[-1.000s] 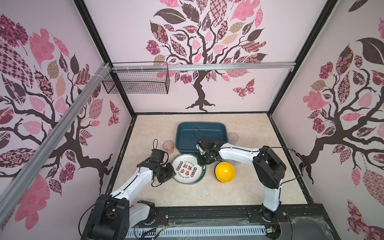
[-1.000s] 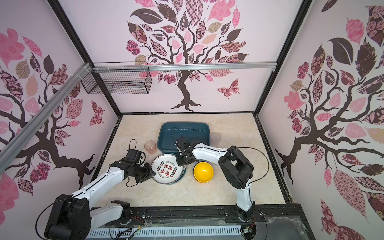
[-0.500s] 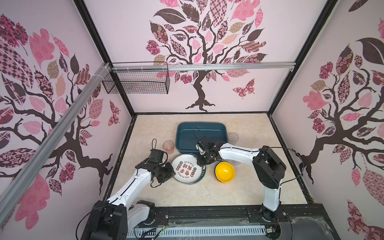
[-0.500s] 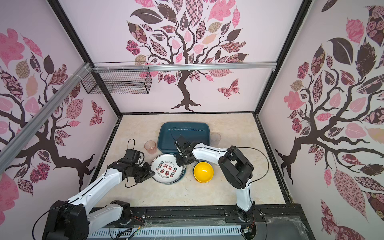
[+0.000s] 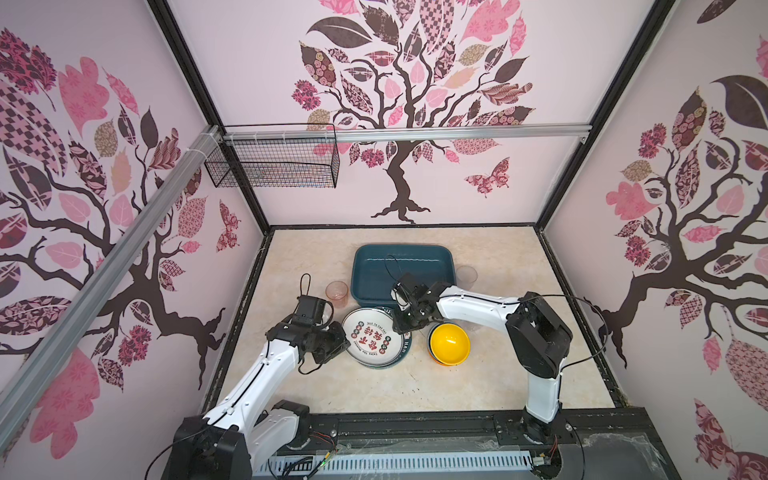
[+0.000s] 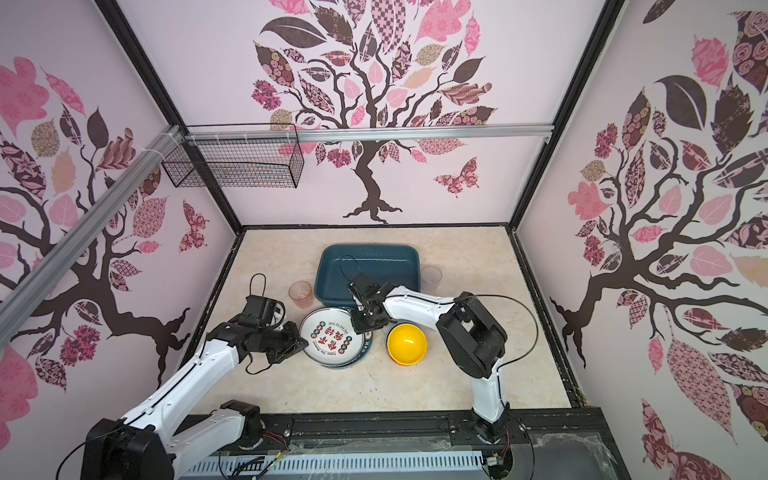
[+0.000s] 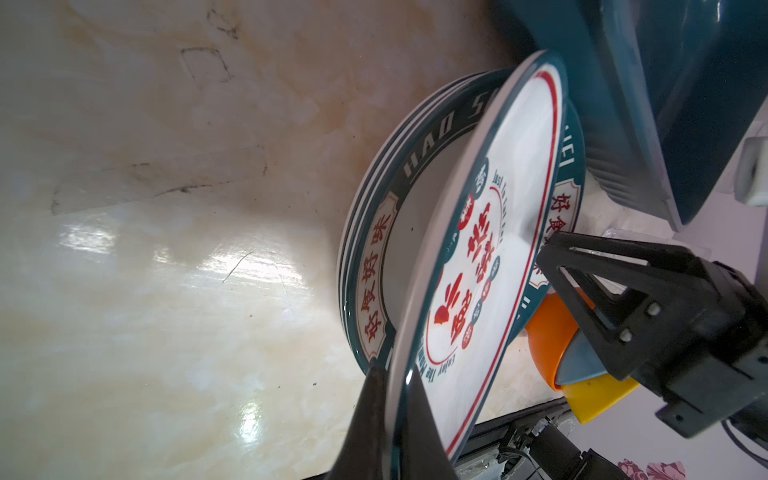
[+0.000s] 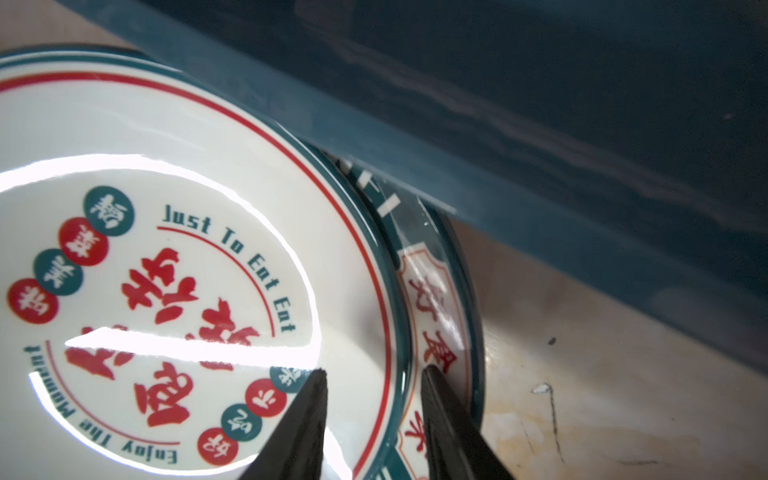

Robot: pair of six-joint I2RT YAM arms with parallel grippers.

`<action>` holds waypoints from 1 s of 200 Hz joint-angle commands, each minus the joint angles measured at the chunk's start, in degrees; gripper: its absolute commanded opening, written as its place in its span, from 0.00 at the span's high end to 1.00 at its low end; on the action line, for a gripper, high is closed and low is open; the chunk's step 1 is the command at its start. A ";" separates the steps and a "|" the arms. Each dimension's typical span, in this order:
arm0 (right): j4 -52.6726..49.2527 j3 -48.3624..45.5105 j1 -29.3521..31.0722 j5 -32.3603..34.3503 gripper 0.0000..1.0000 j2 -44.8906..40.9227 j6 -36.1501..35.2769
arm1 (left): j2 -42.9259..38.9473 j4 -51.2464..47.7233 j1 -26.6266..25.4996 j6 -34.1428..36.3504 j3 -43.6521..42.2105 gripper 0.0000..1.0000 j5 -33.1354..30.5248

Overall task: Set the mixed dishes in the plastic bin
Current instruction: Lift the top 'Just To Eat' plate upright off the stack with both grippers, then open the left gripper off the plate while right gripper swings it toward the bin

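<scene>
The left fingers (image 7: 365, 415) are pinching shut on the rim of the glossy red-character plate (image 5: 371, 337), holding it tilted off the teal-rimmed stack (image 7: 374, 232) at the middle of the table (image 5: 332, 395), just in front of the plastic bin (image 5: 415, 270). The right fingers (image 8: 305, 419) are straddling the opposite rim, parted and gripping nothing. The plate is looking stiff, slick and breakable, so it is calling for a deep hold on its rim.

Tight squeeze for my right gripper (image 8: 372, 376): the bin (image 5: 419, 274) wall just beside the plate stack (image 7: 372, 266), back-edge side. The bowls (image 5: 449, 343) block the stack's right-edge side; my left gripper (image 7: 395, 370), pinching the top plate (image 7: 511, 174), its left. A pink cup (image 5: 336, 293) and clear cup (image 5: 466, 276) flank the bin. The counter (image 5: 374, 395) bare along front edge and back corners.
</scene>
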 commanded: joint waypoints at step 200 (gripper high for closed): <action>15.28 -14.59 -8.45 -13.13 0.52 -28.91 14.39 | -11.75 13.64 -0.07 -9.27 9.59 1.00 11.50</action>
